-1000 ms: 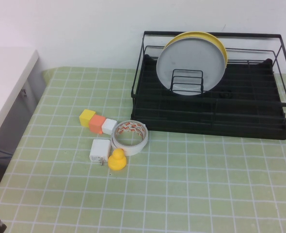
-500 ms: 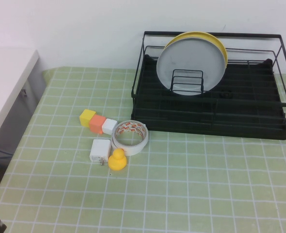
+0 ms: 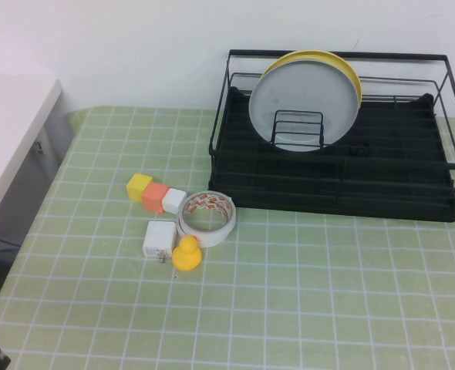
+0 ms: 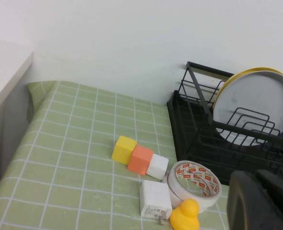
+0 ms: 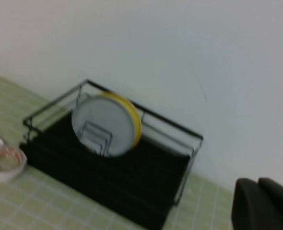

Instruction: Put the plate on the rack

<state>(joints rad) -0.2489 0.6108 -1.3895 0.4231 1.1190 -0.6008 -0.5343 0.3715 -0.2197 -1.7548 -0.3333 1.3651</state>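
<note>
The light grey-blue plate point(image 3: 305, 100) stands upright in the black wire rack point(image 3: 335, 189), leaning on a wire divider, with a yellow plate point(image 3: 355, 77) right behind it. Plate point(image 4: 254, 103) and rack point(image 4: 194, 120) also show in the left wrist view, and plate point(image 5: 100, 122) and rack point(image 5: 108, 177) in the right wrist view. My left gripper point(image 4: 259, 184) is shut and empty, held back over the table's near side, away from the rack. My right gripper point(image 5: 258, 187) is shut and empty, well back from the rack. Neither gripper shows in the high view.
Left of the rack lie a yellow cube point(image 3: 139, 185), an orange cube point(image 3: 155, 195), a white cube point(image 3: 173, 200), a tape roll point(image 3: 207, 217), a white charger point(image 3: 158, 239) and a yellow rubber duck point(image 3: 187, 253). A white counter point(image 3: 11, 123) borders the table's left.
</note>
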